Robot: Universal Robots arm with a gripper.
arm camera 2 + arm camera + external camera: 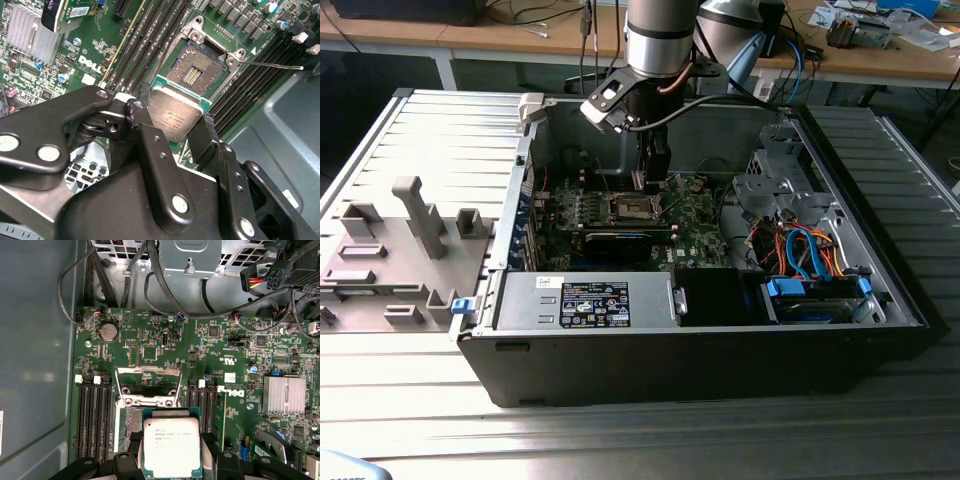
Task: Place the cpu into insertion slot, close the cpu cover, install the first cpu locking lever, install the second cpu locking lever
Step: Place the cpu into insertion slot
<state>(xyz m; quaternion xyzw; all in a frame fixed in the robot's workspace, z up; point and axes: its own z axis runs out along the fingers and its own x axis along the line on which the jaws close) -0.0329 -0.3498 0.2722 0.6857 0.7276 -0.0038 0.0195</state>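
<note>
Clamps cpu (pixel 172 447) by opposite edges in gripper (pixel 172 117) jaws, just above insertion slot (pixel 195 72), at motherboard (pixel 225 340) centre. Light, stiff, probably fragile: edge grip only.

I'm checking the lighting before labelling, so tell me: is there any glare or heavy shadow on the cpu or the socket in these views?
First wrist view: the cpu has a bright, even sheen with no blown-out spot. Second wrist view: the cpu is duller grey, and the insertion slot is evenly lit with its contacts visible. Exterior view: the insertion slot looks dark inside the dim case, beneath the arm.
</note>
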